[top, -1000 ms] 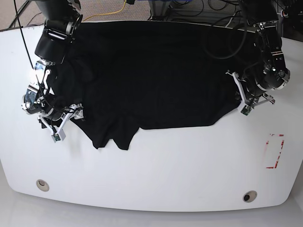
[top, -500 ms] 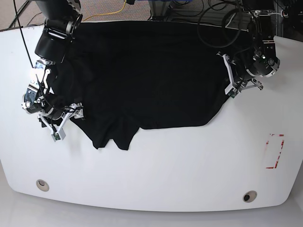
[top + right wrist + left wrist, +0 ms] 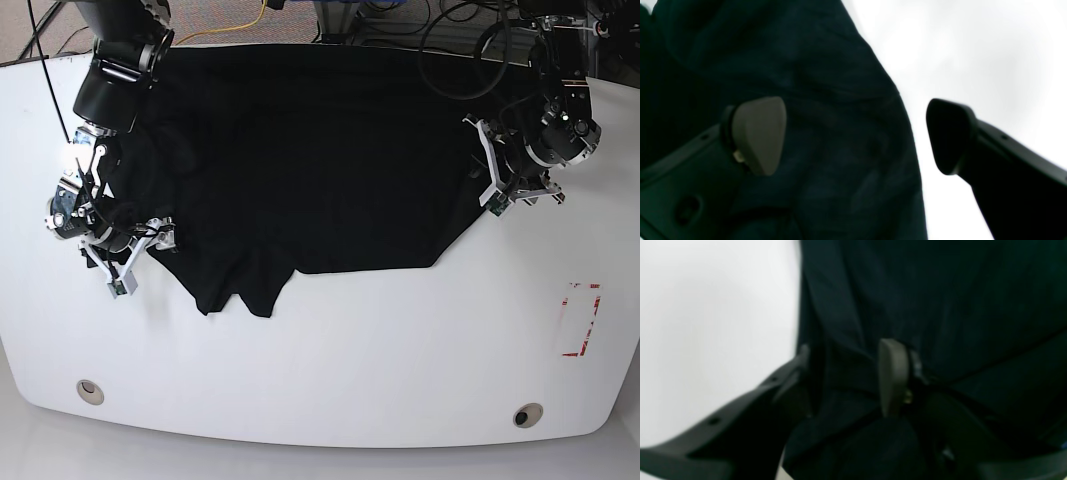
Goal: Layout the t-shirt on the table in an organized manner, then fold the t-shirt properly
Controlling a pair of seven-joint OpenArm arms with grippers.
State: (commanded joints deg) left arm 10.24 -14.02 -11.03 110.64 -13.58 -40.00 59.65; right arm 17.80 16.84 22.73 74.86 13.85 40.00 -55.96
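Shirt: the t-shirt (image 3: 310, 160) is seen spread over the far half of the table (image 3: 330, 360); its near hem is uneven, with a bunched flap hanging lowest toward the right pincer's side; its far edge is cut off at the top of the base view, so the collar cannot be made out.

Left pincer: the left pincer (image 3: 843, 380) is set at the shirt's side edge; its fingers are parted by a moderate gap, and a fold of black cloth is seen between them; one pad (image 3: 893, 376) is pressed against the fabric, while the other finger is dark and blurred against the cloth; whether the fold is truly clamped cannot be told; white tabletop is seen just beyond that outer finger.

Right pincer: the right pincer (image 3: 857, 136) is held wide open; the shirt's edge is seen lying between the fingers but gripped by neither; one grey pad (image 3: 758, 133) is seen over the cloth, the other fingertip over bare table; the picture is blurred, so contact with the cloth cannot be judged.

Table: a round hole (image 3: 90, 390) is seen on the near side of the right pincer; a second hole (image 3: 527, 414) and red tape marks (image 3: 582, 320) are seen near the left pincer's side.
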